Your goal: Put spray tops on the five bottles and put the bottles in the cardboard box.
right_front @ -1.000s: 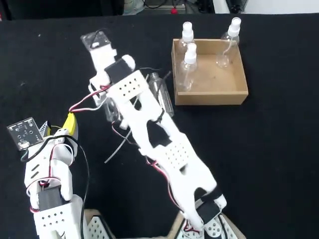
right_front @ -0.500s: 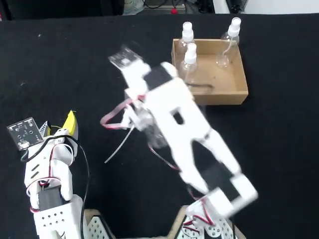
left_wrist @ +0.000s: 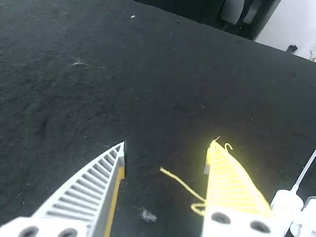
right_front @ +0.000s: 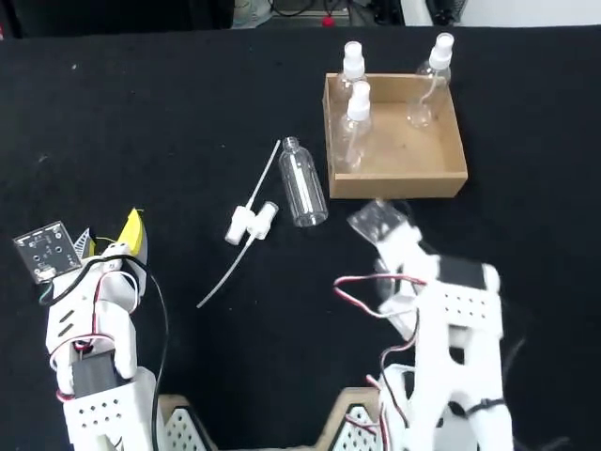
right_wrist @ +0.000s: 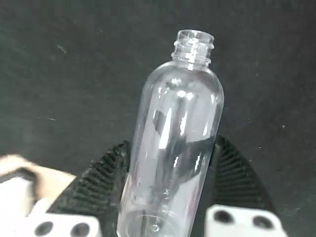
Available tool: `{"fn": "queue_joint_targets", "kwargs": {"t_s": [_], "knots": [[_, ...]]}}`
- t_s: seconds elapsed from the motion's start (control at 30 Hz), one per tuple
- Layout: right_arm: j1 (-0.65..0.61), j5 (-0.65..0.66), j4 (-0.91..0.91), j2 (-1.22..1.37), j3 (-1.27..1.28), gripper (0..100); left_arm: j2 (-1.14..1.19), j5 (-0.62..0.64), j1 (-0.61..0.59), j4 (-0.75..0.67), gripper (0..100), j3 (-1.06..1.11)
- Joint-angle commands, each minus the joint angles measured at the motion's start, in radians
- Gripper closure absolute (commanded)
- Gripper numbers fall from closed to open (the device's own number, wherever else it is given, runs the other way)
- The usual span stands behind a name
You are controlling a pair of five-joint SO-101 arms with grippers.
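Clear plastic bottles (right_front: pixel 355 122) with white spray heads, three of them, stand upright in the shallow brown cardboard box (right_front: pixel 441 178) at the far side of the black table (right_front: pixel 141 113). We see an uncapped clear bottle (right_front: pixel 302 183) lying just beside the box, with two loose white spray tops (right_front: pixel 252 223) next to it. Our right gripper (right_wrist: pixel 171 143) is clenched around another open-necked clear bottle (right_wrist: pixel 175 113). Our left gripper (left_wrist: pixel 168 144) hovers over bare table, its fingers spread apart.
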Motion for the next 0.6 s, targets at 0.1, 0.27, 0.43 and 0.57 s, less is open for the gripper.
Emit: {"fn": "queue_joint_targets", "kwargs": {"t_s": [0.1,0.27,0.43,0.57], "knots": [[0.055,0.006,-0.129,-0.036,0.059,79.9,-0.017,0.005,0.001,-0.008,74,0.005],[0.046,-0.153,-0.068,-0.036,-0.016,66.4,-0.017,0.005,0.001,-0.008,74,0.005],[-0.092,-0.288,0.084,-0.030,-0.171,66.7,-0.017,0.005,0.001,-0.006,74,0.005],[-0.187,-0.436,0.245,0.068,-0.357,67.7,-0.017,0.008,0.001,-0.006,74,0.005]]}}
